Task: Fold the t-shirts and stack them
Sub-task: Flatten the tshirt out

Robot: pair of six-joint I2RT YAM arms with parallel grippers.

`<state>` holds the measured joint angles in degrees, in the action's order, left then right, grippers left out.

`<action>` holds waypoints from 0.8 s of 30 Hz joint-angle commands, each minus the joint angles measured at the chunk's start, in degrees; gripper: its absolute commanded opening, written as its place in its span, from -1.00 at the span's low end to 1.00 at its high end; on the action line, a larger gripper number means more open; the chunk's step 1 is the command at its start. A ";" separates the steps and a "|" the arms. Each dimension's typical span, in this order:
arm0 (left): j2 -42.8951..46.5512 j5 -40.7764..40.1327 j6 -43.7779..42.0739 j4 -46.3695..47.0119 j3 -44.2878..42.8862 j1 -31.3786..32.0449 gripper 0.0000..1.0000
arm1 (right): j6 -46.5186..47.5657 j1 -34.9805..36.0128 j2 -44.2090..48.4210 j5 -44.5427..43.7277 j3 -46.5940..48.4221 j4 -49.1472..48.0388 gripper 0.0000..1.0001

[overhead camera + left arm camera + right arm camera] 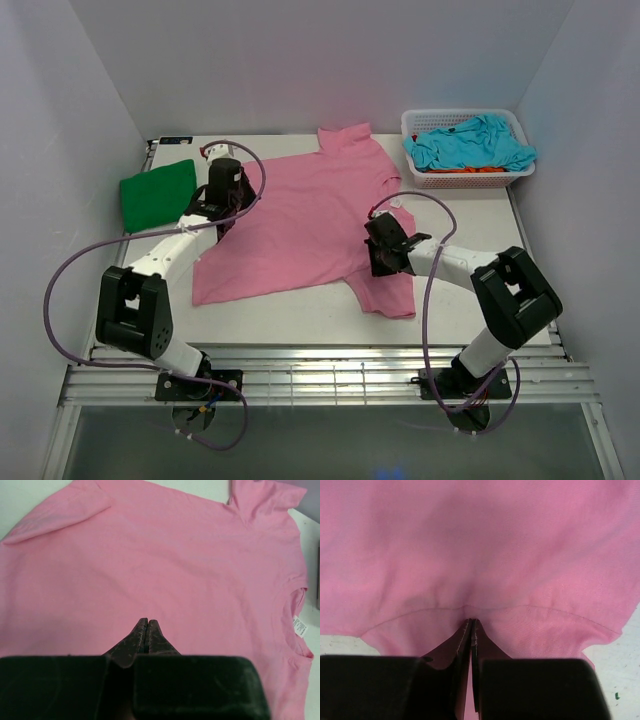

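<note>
A large pink t-shirt (pixel 300 220) lies spread flat across the middle of the table. My left gripper (pixel 222 218) is at its left edge. In the left wrist view its jaws (pixel 145 621) are pressed together above the smooth pink cloth (pixel 175 555). My right gripper (pixel 378 260) sits on the shirt's right side by the near sleeve. There it is shut (pixel 471 621) on a pinch of cloth (pixel 480 545), which puckers at the seam. A folded green t-shirt (pixel 157 193) lies at the far left. Turquoise (pixel 470 145) and orange (pixel 470 170) t-shirts are heaped in the basket.
The white mesh basket (pixel 460 115) stands at the back right corner of the table. White walls close in the table on the left, back and right. The arm bases and a slatted rail run along the near edge.
</note>
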<state>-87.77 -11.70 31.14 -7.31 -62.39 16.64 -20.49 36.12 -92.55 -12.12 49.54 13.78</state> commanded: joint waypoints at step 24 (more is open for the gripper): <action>2.61 -5.69 -0.11 -3.75 0.96 0.23 -1.00 | -13.61 8.35 18.10 -10.03 -10.69 19.71 -0.78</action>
<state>-84.44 -14.94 31.11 -8.40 -59.55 16.64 -32.97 44.05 -77.34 -20.60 38.92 29.43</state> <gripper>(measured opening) 0.021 0.092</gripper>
